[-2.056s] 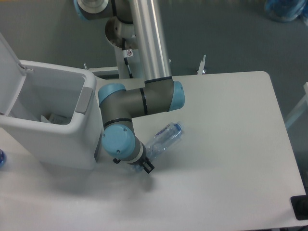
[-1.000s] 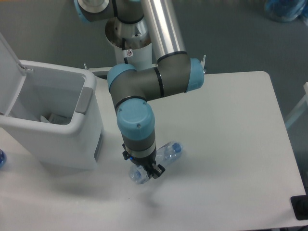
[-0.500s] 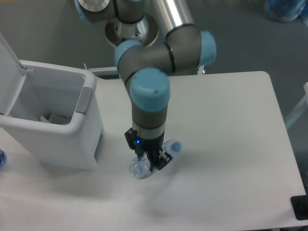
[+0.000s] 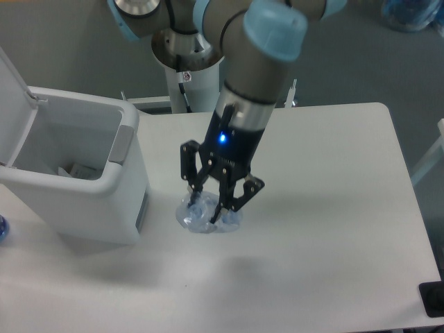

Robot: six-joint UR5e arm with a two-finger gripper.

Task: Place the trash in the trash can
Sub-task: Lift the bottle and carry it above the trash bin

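Observation:
The clear crushed plastic bottle (image 4: 199, 220) hangs between the fingers of my gripper (image 4: 207, 211), which is shut on it to the right of the trash can. The arm stands high over the table, close to the camera. The trash can (image 4: 127, 187) is a white bin at the left with its lid (image 4: 10, 97) swung open and a grey panel (image 4: 123, 143) on its rim. A whitish plastic bag (image 4: 78, 171) lies inside the bin. The bottle's cap is hidden.
The white table (image 4: 333, 208) ends at the right and front. A black object (image 4: 433, 300) sits at its front right corner. A blue thing (image 4: 2, 227) shows at the left edge. The robot's base column (image 4: 186, 62) stands behind the table.
The gripper was already at the bottle and has closed on it. The arm has risen toward the camera, and the bottle has risen with it.

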